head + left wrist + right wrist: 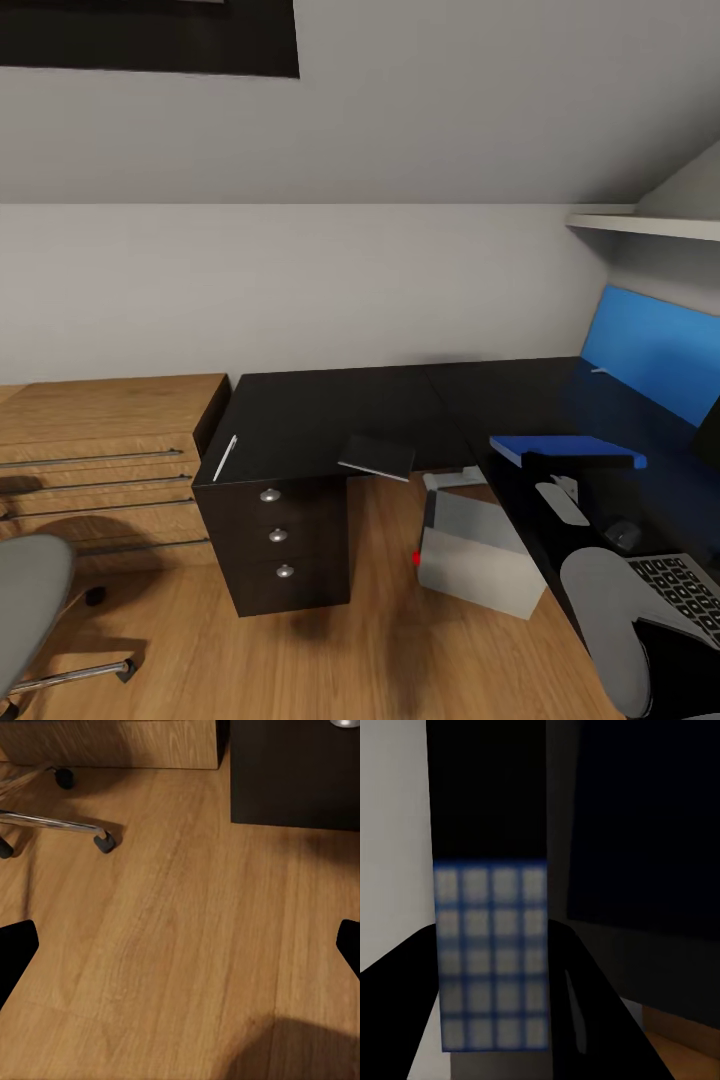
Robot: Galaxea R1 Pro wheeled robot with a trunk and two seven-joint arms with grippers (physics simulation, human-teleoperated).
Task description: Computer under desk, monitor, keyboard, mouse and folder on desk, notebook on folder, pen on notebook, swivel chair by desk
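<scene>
Right tool (495, 967) pinches the folder; left tool (180, 945), spread, overhangs floor. Risk: folder slipping, striking the mouse (622, 533) nearby.

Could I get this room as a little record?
pen: desk's left end, above the drawers
notebook: at the desk's front edge
folder: in right gripper, over the desk's right wing
keyboard: on desk, nearer than folder
computer: floor, beside the desk
swivel chair: floor, apart from desk
left gripper: open over floor
</scene>
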